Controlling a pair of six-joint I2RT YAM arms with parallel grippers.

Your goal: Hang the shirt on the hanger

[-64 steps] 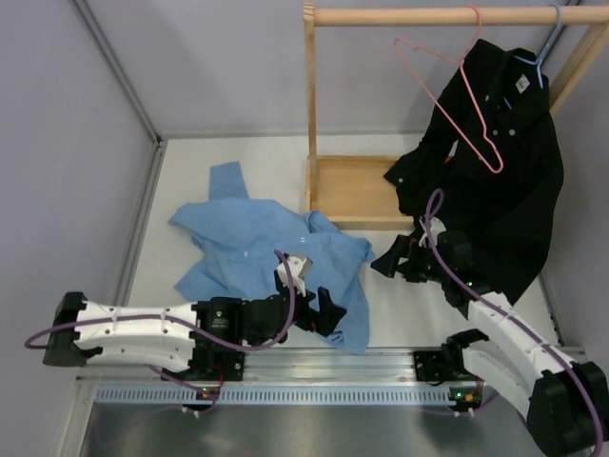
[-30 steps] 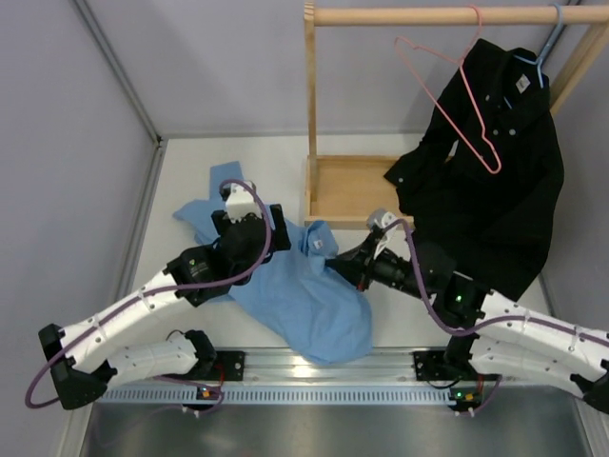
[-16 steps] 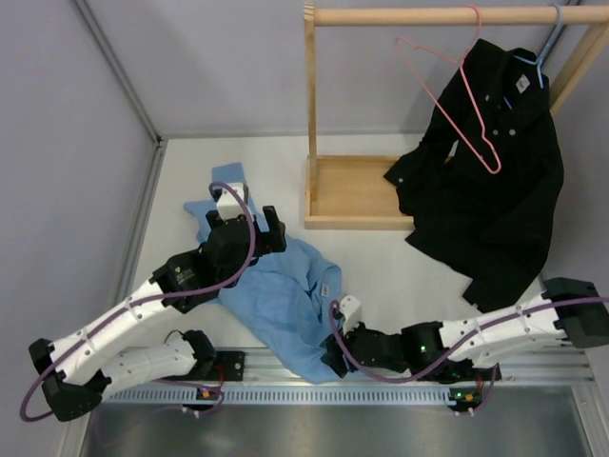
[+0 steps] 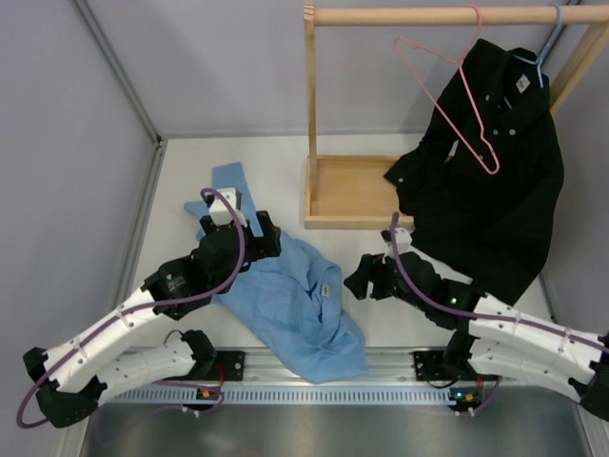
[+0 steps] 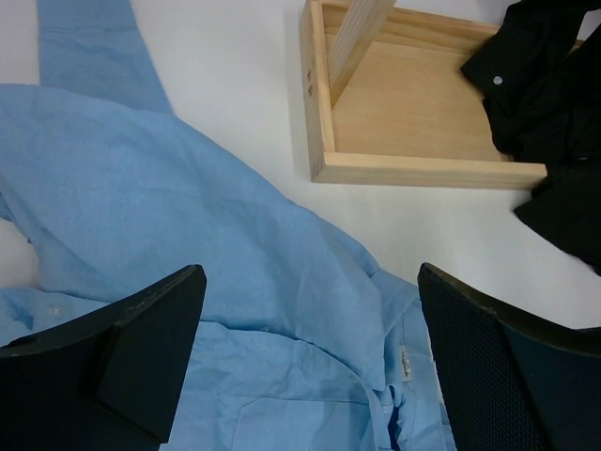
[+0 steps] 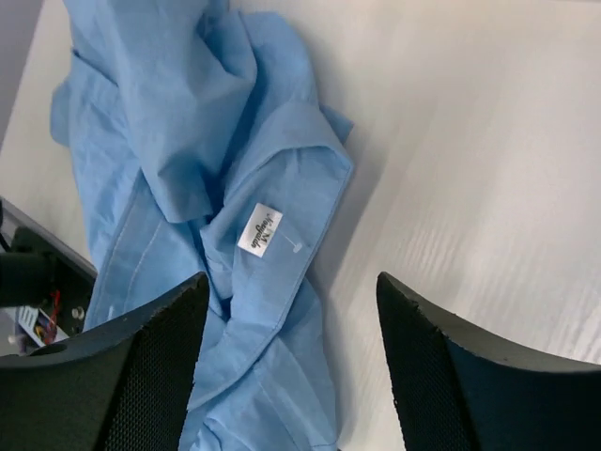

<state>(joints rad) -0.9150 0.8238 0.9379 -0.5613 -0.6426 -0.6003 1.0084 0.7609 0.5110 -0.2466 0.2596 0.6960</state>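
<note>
We see the left gripper spread wide, with nothing clasped. Under and between its fingers lies the shirt, light blue and rumpled on the white table. Beyond the fingertips stands the wooden base tray of the rack, and past the right-hand finger a fold of the black shirt.

The right gripper is released too, its fingers parted and holding nothing. The shirt's collar, with a white label, lies below the gap, nearer the finger on the left of that view, with bare table toward the other. We cannot tell from here whether either fingertip touches the cloth.

From above, the shirt lies heaped between the two grippers, the left one over its far end and the right one just beside its right edge. The hanger, pink wire, hangs bare on the wooden rail, well beyond both sets of fingers. It hangs in front of the black shirt, which is on a pale blue hanger.
</note>
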